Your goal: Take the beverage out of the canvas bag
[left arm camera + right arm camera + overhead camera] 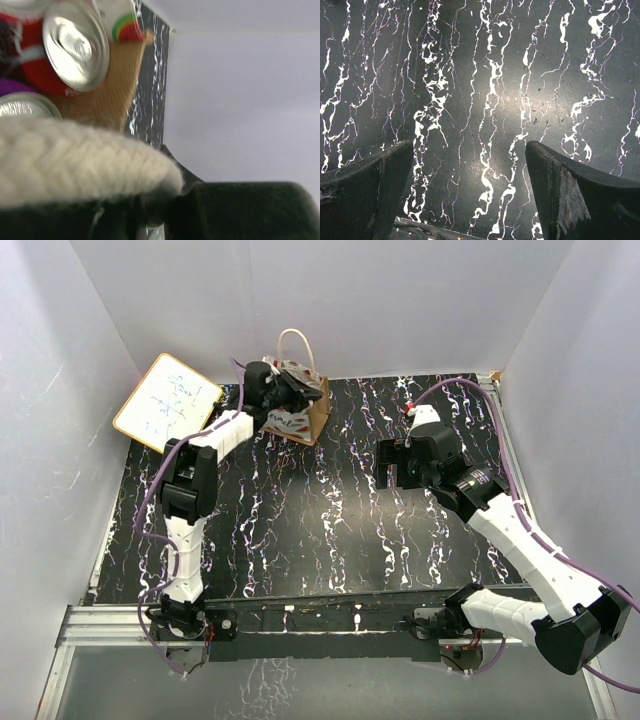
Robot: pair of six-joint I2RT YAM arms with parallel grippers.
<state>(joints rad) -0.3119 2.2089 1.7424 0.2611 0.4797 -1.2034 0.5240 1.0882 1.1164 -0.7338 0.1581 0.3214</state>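
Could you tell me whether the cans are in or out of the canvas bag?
In: the cans, silver tops showing, sit within the canvas bag, by the left wrist view.

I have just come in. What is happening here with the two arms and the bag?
The left gripper is at the canvas bag on the far side of the table. It is shut on one off-white handle of the bag. Its wrist camera shows the silver top of a can at the bag's opening, so no beverage is out yet. The right gripper hangs open above the table, apart from the bag, and holds nothing.
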